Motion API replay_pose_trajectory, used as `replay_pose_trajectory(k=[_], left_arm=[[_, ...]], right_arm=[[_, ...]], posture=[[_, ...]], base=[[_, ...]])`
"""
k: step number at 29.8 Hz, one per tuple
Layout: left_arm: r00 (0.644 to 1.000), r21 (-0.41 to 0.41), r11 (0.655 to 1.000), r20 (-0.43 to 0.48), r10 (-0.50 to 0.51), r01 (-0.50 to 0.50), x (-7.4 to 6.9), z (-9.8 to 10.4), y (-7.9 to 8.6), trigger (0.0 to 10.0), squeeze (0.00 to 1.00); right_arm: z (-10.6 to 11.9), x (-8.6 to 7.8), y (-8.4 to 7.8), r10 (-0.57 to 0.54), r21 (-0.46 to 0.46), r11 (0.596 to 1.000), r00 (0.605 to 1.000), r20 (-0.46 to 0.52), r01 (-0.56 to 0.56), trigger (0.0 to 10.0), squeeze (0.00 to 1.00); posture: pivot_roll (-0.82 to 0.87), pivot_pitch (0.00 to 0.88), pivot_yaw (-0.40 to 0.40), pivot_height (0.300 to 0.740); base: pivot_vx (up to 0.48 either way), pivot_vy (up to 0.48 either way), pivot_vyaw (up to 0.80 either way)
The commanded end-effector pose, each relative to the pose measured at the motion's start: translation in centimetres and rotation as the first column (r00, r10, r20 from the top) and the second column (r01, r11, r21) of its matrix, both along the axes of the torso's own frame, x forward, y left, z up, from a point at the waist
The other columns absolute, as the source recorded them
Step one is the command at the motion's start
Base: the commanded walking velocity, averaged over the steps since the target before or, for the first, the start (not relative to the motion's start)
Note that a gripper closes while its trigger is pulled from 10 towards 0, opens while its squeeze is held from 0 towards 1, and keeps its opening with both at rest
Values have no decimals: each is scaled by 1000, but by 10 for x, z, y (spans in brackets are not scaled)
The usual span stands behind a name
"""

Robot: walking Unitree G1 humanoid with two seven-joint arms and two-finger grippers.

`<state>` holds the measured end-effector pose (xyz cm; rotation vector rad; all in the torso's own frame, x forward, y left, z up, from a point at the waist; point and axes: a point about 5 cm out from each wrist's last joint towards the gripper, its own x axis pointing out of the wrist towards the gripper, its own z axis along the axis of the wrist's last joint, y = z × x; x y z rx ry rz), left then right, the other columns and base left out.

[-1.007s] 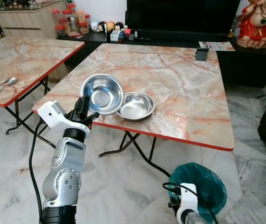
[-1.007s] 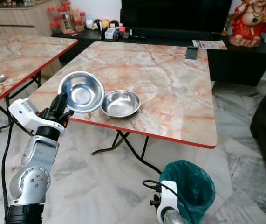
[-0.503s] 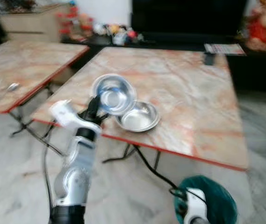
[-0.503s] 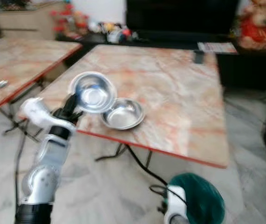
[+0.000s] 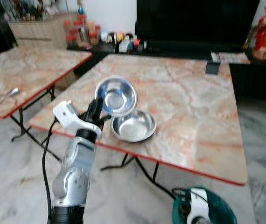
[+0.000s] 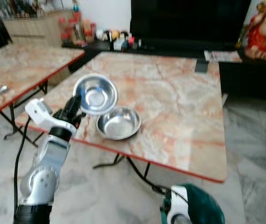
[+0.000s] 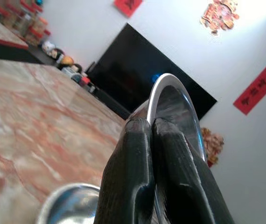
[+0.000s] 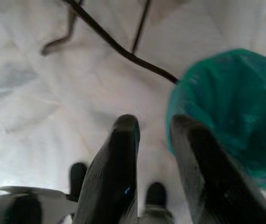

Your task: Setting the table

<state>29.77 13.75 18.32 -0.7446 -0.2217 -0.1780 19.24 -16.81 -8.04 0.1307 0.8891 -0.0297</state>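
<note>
Marble-patterned tabletop (image 5: 188, 102) with a red edge carries a steel bowl (image 5: 133, 125) near its front left edge. Left gripper (image 5: 97, 113), at that edge, is clenched on the rim of a second bowl (image 5: 116, 95), holding it tilted above the tabletop, its rim overlapping the resting bowl. Right gripper (image 8: 153, 154) hangs low over the floor (image 8: 39, 93), fingers slightly apart and grasping nothing, beside a green bin (image 8: 233, 107).

- Held bowl (image 5: 116, 96): polished steel, mirror-bright.
- Second bowl (image 5: 133, 125): same shiny metal.
- Worktop (image 5: 193, 107): glossy marble-look surface, red edge.
- Fingers (image 7: 144, 182): matt black plastic.
- Floor (image 5: 16, 177): smooth pale marble tile.
</note>
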Motion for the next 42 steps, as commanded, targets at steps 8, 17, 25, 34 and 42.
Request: replay_pose_trajectory(k=[8,17,25,34,42], left_arm=[[1000,30,999,10,28,-28,1,4,5,10000,0],[1000,42,999,-1,15,-14,-2,1,6,10000,0],[973,188,957,-110,-203,221,-10,-21,-27,10000,0],[964,291,933,-220,-148,210,-7,-35,-33,10000,0],[936,267,941,-334,-113,209,5,-54,-37,10000,0]], right_arm=[[3,6,4,15,1,1000,1000,15,-15,10000,0],[3,6,2,20,-4,1000,1000,16,-20,10000,0],[3,5,-3,27,-11,1000,1000,14,-27,10000,0],[1,0,-10,31,-23,999,1000,6,-31,10000,0],[1,-1,-12,25,-27,999,1000,7,-25,10000,0]], posture=[[100,9,20,740],[101,10,7,740],[91,12,-10,740],[79,23,-26,740],[59,21,-26,740]], base=[[331,0,0],[323,0,0],[32,0,0],[0,0,0],[0,0,0]])
